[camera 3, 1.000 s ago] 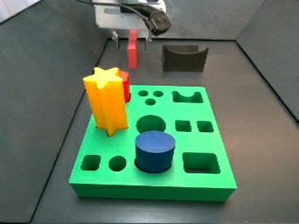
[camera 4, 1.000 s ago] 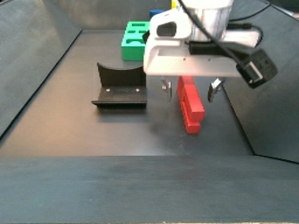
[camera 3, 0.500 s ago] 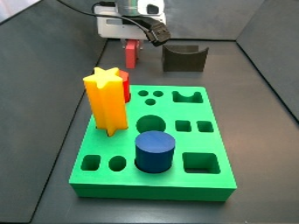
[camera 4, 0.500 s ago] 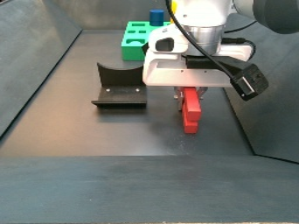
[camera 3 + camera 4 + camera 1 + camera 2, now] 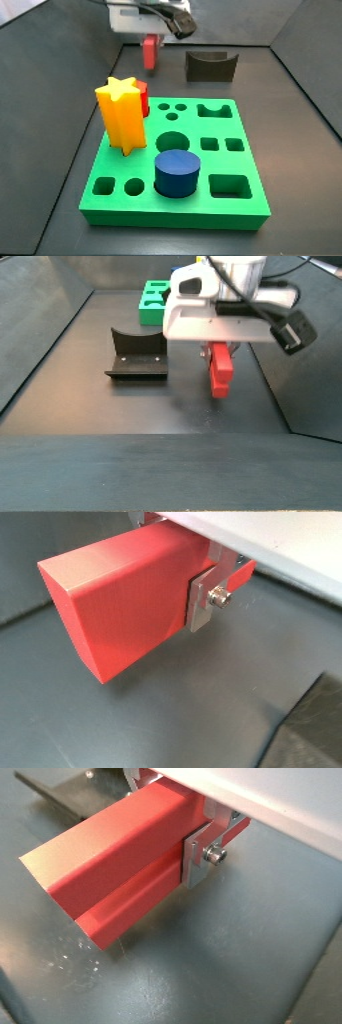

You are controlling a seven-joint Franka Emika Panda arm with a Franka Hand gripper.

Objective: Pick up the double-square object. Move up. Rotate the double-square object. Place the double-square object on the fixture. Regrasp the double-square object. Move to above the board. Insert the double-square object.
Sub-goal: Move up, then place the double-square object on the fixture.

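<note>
The gripper (image 5: 151, 40) is shut on the red double-square object (image 5: 151, 54) and holds it just above the floor, left of the fixture (image 5: 210, 66). In a side view the object (image 5: 221, 369) hangs below the gripper (image 5: 219, 353), right of the fixture (image 5: 136, 353). Both wrist views show a silver finger (image 5: 203, 600) pressed flat on the red block (image 5: 120, 607); the slot side shows in a wrist view (image 5: 120, 868) beside the finger (image 5: 198, 858). The other finger is hidden behind the block. The green board (image 5: 201, 207) lies nearer the camera.
A yellow star prism (image 5: 120, 115) and a blue cylinder (image 5: 177, 172) stand in the board. In a side view the board (image 5: 158, 298) lies behind the arm. Dark walls enclose the floor on both sides.
The gripper came down over the red object lying on the floor, closed on it, and has now risen a little with it.
</note>
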